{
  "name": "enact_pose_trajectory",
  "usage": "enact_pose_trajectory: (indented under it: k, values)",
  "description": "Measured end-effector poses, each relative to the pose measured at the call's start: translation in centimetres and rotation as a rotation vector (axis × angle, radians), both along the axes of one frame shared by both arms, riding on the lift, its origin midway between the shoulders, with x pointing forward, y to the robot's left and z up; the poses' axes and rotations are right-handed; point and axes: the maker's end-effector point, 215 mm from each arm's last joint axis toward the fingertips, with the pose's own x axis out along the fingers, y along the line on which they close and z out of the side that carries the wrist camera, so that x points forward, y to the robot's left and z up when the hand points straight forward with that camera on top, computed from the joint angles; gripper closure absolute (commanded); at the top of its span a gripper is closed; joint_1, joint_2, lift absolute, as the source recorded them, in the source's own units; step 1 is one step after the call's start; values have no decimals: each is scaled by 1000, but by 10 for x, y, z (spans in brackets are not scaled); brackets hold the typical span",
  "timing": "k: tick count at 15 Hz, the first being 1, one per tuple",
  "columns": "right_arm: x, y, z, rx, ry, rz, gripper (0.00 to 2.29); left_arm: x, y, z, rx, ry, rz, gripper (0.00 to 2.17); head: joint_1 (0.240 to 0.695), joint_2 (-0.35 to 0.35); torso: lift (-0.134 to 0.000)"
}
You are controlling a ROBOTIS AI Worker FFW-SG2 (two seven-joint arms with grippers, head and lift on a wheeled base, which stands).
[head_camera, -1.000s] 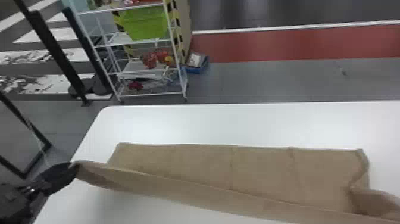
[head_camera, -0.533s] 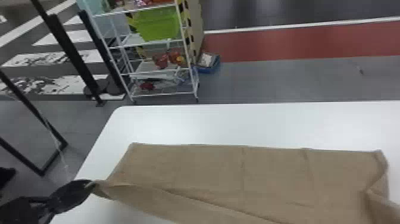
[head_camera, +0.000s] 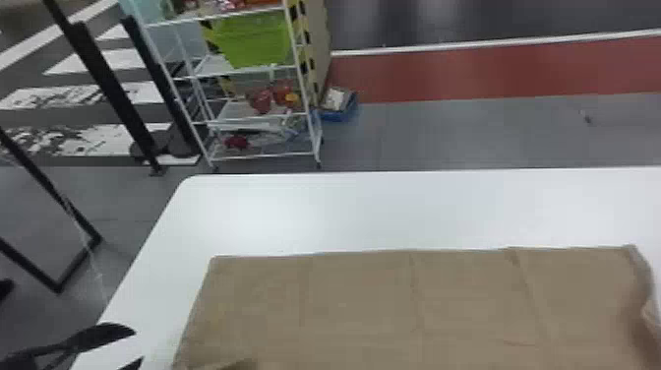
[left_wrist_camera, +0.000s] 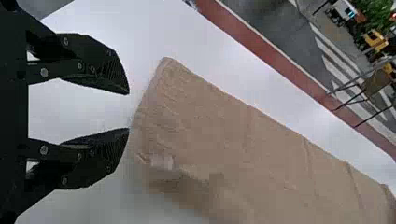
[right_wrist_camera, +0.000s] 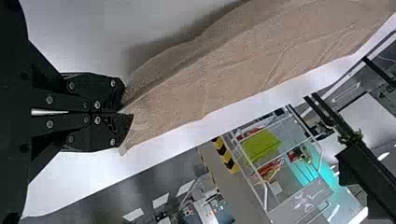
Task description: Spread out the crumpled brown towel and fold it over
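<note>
At the lower left of the head view is my left gripper (head_camera: 133, 347), its fingers parted, just beside the left edge of the brown towel (head_camera: 364, 305). The towel lies spread as a wide band with faint creases, its right end rumpled. In the left wrist view, my left gripper (left_wrist_camera: 129, 111) stands open with nothing between its fingers, close to an end of the towel (left_wrist_camera: 224, 121). My right gripper (right_wrist_camera: 127, 113) is shut on a corner of the towel (right_wrist_camera: 224, 74) in the right wrist view.
The white table (head_camera: 344, 211) runs beyond the towel's far edge, and its left edge slants toward me. Past it on the floor stand a wire shelf (head_camera: 265, 157) with a green bin (head_camera: 253, 42), a blue box (head_camera: 339, 114) and black posts.
My left gripper has let go of the towel's left corner, and that near edge has dropped. The head view has barely shifted, with the towel now lower.
</note>
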Motion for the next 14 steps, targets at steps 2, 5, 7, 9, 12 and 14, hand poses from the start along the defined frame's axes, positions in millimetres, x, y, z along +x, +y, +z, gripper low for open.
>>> enact_pose_trajectory:
  k: [2,5,7,9,12,14]
  values:
    - [-9,-6,-2,-4,12,-13,2091,-7,6,-15,64,65,-4,60,695,186,-122]
    - [-21,-15,-12,-2,42,-38,2091,-10,15,-27,119,100,10,60,695,193,-122]
    - [-28,-21,-21,-1,66,-53,2091,-10,15,-27,125,96,3,60,695,183,-122]
    - [-34,-26,-29,-2,86,-70,2091,-9,13,-25,129,91,-4,60,695,171,-122]
    - [-43,-32,-38,-8,110,-87,1838,-2,14,-17,131,58,3,60,695,153,-122]
    - [-51,-35,-46,-16,138,-92,677,4,10,-9,125,26,-2,60,695,145,-122]
